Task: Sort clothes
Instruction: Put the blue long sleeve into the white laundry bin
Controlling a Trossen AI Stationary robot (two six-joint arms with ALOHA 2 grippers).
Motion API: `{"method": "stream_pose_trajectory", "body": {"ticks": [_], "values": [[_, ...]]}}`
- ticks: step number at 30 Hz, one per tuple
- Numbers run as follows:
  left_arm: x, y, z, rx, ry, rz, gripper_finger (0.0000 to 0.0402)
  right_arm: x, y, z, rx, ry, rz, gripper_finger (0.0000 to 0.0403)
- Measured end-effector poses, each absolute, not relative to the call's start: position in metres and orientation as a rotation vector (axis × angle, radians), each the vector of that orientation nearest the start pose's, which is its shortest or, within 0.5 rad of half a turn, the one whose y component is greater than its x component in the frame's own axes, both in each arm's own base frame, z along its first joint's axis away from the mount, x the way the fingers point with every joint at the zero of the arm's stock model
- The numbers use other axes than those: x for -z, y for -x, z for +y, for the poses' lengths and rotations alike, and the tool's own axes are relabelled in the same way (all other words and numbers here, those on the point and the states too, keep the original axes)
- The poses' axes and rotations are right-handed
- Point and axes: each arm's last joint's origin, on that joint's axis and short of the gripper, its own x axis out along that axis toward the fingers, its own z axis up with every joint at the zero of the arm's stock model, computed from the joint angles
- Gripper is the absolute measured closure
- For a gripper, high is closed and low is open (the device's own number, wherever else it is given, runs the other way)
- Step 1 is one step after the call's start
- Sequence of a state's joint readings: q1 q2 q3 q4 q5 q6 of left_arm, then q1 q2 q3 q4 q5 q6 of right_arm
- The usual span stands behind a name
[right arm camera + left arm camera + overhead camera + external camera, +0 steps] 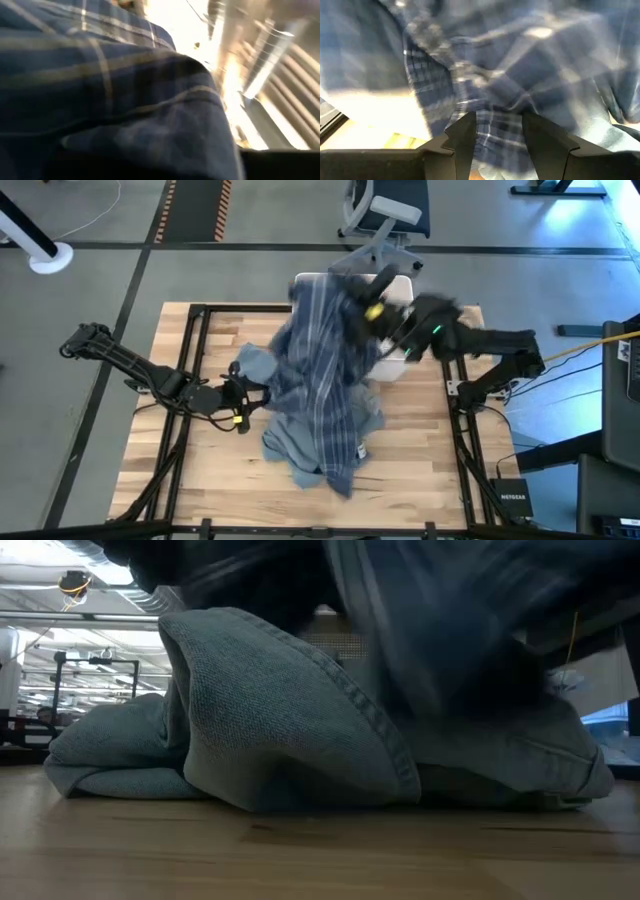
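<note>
A blue-and-white plaid shirt (pixel 325 370) hangs from my right gripper (pixel 372 312), which is raised in front of the white bin (pixel 402 284). The shirt's lower end (pixel 345 470) hangs clear of the table. It fills much of the right wrist view (pixel 110 90) and hides the fingers there. A light blue-grey garment (pixel 285 448) lies bunched on the table under it and also shows in the low view (pixel 270 720). My left gripper (pixel 240 395) is raised at the pile's left edge, open, with plaid cloth (pixel 495 125) showing past its fingers. My right gripper is shut on the plaid shirt near its upper end (pixel 352 308). The cloth drapes over the fingers and hides the place of contact. The shirt hangs slack below the gripper, slanting toward the table's near edge, with its lower end above the pile.
The white bin stands at the table's far side, right of centre, partly covered by the shirt. Bare wooden table (pixel 160 470) lies to the near left and near right (pixel 430 470). An office chair (pixel 385 220) stands beyond the far edge.
</note>
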State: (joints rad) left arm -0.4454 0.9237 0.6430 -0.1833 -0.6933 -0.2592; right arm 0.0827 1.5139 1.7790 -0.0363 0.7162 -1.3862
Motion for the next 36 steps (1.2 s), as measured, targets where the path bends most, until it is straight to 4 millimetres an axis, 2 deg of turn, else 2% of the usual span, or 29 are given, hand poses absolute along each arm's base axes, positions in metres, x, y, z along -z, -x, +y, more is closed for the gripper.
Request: {"method": "stream_pose_trajectory", "body": {"ticks": [4,7,11,15,18,21,26,31,36], "values": [[-0.263,-0.182,-0.067,-0.291,0.001,0.357,0.0247,-0.557,-0.286,-0.011,0.804,1.186,0.171,0.0386],[-0.264,-0.183,-0.067,-0.290,-0.001,0.357,0.0247,-0.578,-0.269,-0.022,0.875,1.173,0.149,0.0386],[-0.264,-0.183,-0.066,-0.291,0.000,0.356,0.0247,-0.586,-0.261,-0.039,0.946,1.168,0.170,0.0387],[-0.263,-0.183,-0.066,-0.290,-0.004,0.357,0.0247,-0.580,-0.261,-0.061,1.026,1.146,0.263,0.0387],[-0.264,-0.183,-0.067,-0.288,-0.014,0.354,0.0247,-0.558,-0.268,-0.083,1.018,1.090,0.380,0.0384],[-0.264,-0.183,-0.067,-0.287,-0.018,0.355,0.0247,-0.525,-0.280,-0.107,0.988,1.012,0.494,0.0383],[-0.264,-0.183,-0.067,-0.287,-0.018,0.354,0.0247,-0.473,-0.292,-0.142,0.947,0.857,0.564,0.0382],[-0.264,-0.183,-0.067,-0.289,-0.018,0.354,0.0247,-0.417,-0.296,-0.167,0.876,0.730,0.648,0.0381],[-0.264,-0.183,-0.067,-0.290,-0.016,0.355,0.0247,-0.371,-0.293,-0.182,0.807,0.658,0.739,0.0380]]}}
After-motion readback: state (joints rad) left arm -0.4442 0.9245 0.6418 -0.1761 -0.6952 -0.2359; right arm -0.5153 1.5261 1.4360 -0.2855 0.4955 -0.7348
